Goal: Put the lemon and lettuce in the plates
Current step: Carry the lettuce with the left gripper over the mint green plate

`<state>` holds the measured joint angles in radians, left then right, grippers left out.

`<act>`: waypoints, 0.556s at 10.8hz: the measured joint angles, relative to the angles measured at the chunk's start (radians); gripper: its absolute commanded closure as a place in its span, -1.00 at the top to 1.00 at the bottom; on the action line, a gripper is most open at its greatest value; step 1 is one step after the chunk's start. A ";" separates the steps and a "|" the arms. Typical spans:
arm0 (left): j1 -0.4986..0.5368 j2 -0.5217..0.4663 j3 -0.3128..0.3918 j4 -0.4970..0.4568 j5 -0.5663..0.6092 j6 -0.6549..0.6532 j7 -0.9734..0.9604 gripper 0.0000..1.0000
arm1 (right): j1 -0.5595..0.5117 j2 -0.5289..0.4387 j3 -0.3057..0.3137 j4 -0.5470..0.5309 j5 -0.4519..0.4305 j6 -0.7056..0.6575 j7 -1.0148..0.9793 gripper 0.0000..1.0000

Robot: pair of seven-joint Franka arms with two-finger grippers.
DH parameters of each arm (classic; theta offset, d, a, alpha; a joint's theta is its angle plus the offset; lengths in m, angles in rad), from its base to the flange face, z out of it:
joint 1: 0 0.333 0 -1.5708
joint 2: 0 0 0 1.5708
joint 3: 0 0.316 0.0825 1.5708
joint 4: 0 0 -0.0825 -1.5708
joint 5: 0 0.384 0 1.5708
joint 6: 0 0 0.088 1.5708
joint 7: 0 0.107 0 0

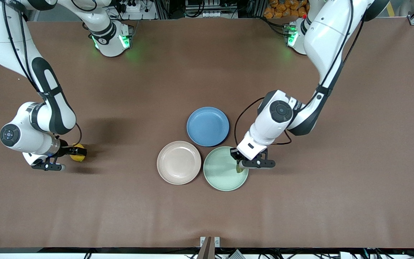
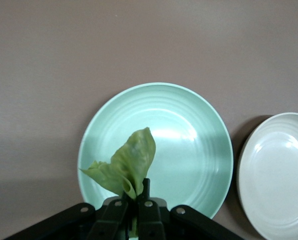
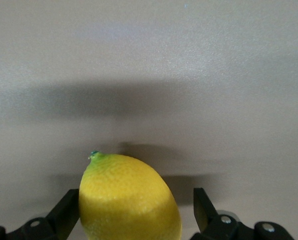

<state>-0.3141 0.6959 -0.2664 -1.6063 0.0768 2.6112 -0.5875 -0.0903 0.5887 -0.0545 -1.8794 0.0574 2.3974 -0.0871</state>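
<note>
Three plates sit mid-desk: mint green plate (image 1: 223,172), beige-pink plate (image 1: 179,162) touching beside it toward the right arm's end, blue plate (image 1: 208,126) farther from the front camera. Left hand (image 1: 242,166) over the green plate's rim, pinched on the lettuce (image 2: 126,167). Right hand (image 1: 71,154) well apart from the green plate, fingers wide around the lemon (image 3: 126,197) on the desk (image 1: 336,180).

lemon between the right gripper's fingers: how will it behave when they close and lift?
The lemon is smooth and oval, so it will probably roll if nudged on the table. Its curved skin may squirm out of a pinch; the right gripper stands open around it, one finger apart from it. It looks firm, unlikely to deform.
</note>
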 measured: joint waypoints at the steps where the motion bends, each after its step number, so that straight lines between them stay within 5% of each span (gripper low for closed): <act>1: -0.009 0.016 0.000 0.004 0.000 0.032 -0.027 -1.00 | 0.000 0.004 0.000 -0.001 0.000 0.007 0.000 1.00; 2: -0.021 0.030 -0.001 0.011 0.000 0.054 -0.064 -0.80 | 0.000 0.008 0.000 -0.001 0.000 0.016 0.000 1.00; 5: -0.060 0.068 0.002 0.041 0.000 0.067 -0.121 0.36 | 0.000 0.018 0.000 -0.031 0.015 0.089 0.000 1.00; 6: -0.062 0.081 0.002 0.045 0.000 0.080 -0.121 0.99 | 0.000 0.020 0.000 -0.042 0.017 0.106 0.000 1.00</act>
<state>-0.3758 0.7765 -0.2640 -1.5615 0.0768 2.6913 -0.7083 -0.0905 0.6091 -0.0541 -1.9217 0.0746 2.5031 -0.0871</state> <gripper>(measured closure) 0.824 0.000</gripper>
